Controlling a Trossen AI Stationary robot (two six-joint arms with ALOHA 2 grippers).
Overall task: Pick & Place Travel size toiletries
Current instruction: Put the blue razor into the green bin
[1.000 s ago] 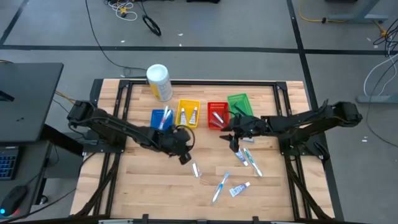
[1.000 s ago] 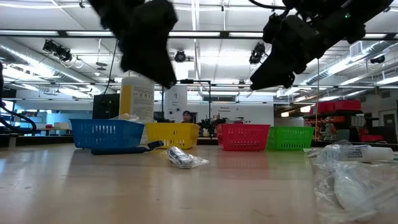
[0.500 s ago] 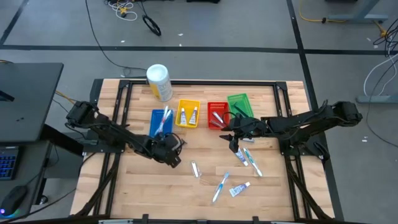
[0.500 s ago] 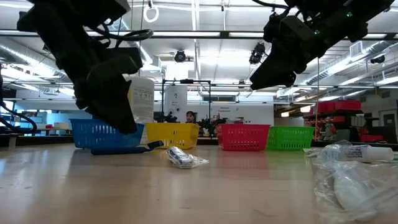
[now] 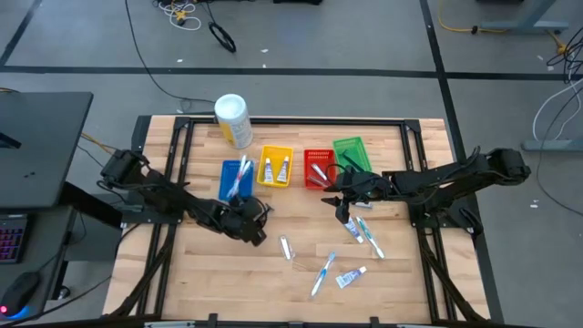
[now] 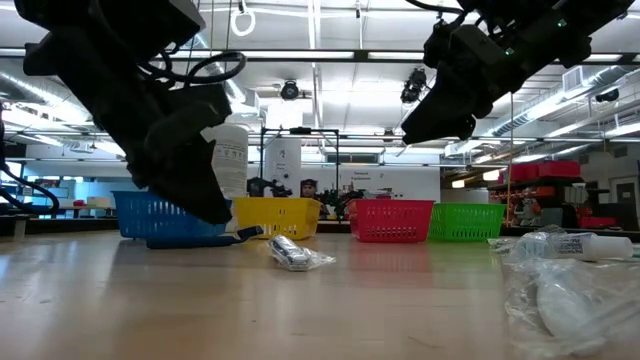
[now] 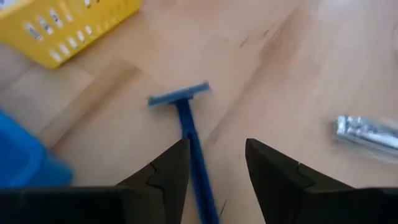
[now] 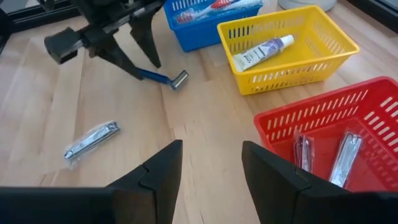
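Observation:
A blue razor (image 7: 186,118) lies flat on the wooden table, its head toward the yellow basket (image 8: 292,53). My left gripper (image 7: 216,146) hangs low over the razor's handle (image 8: 155,76), open, one finger on either side and neither touching. My right gripper (image 8: 211,174) stands open above the table in front of the red basket (image 8: 348,118), with nothing between its fingers. Loose toothbrushes and toothpaste tubes (image 5: 364,232) lie on the table's right half. A toothpaste tube (image 8: 261,51) lies in the yellow basket.
A wrapped nail clipper (image 8: 92,140) lies on the table near the razor. The blue (image 5: 235,178), yellow, red and green (image 5: 351,153) baskets stand in a row toward the far edge. A white-and-yellow canister (image 5: 232,120) stands behind them.
My left gripper has come down from well above the table and a little toward the table's left edge, until it hangs low over the razor. Most of that drop came early in the second. Its fingers have stayed open. The razor has not moved.

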